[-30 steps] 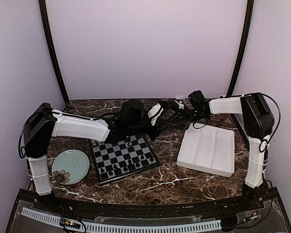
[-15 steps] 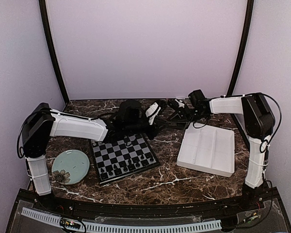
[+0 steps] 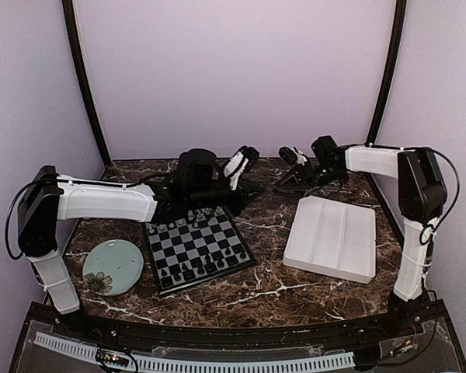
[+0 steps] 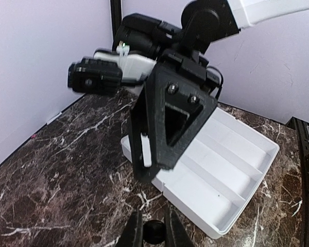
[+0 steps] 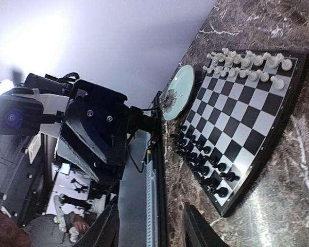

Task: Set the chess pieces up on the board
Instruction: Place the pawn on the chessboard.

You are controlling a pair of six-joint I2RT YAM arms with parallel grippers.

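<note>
So the chessboard (image 3: pixel 194 242) sits left of centre on the marble counter (image 3: pixel 279 289), turned a bit askew. The pale-green plate (image 3: pixel 113 266) is just beside its left edge, and the white compartment tray (image 3: pixel 332 237) is off toward the counter's right edge. White pieces (image 3: pixel 190 217) line the board's far edge in two rows, and black pieces (image 3: pixel 206 263) line its near edge the same way. Both arms are up over the back of the counter, pointed at each other with a gap between them. The left gripper (image 4: pixel 153 226) has its fingers pinched in on a small dark round-headed piece (image 4: pixel 154 232). It looks like one of the black chessmen, but it's right at the bottom of the wrist view, so I can't tell which kind. The right gripper (image 5: pixel 153 216) has its fingers spread apart with nothing between them.
</note>
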